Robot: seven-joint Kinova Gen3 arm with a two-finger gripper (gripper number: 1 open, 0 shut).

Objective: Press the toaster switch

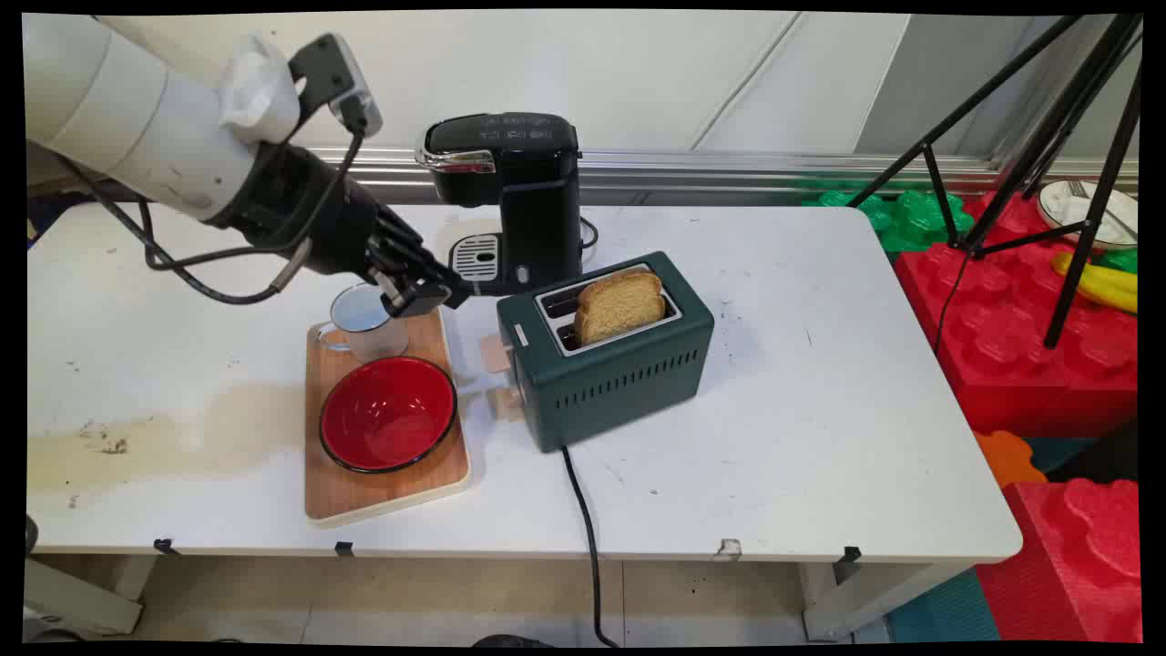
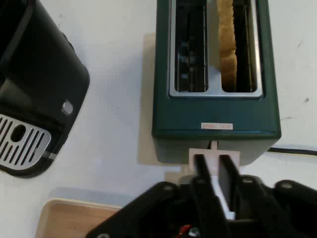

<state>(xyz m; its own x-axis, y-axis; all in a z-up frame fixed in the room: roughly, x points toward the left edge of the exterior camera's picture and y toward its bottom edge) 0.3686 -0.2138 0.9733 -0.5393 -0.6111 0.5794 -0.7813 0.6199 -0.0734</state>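
While black two-finger gripper (image 2: 214,171) stands nearly closed, empty, dark green two-slot toaster (image 2: 216,79) just ahead holds one toast slice (image 2: 228,44); toaster label unreadable.

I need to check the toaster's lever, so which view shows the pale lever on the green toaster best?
The hand view: the pale lever on the dark green two-slot toaster sits close and centred, just beyond the gripper and its black fingers. The main view shows the lever only small, from the side.

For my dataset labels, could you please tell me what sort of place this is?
Probably a robotics lab with a mock kitchen counter: a toaster and coffee machine stand on a white table, with camera tripod legs and big toy blocks beside it.
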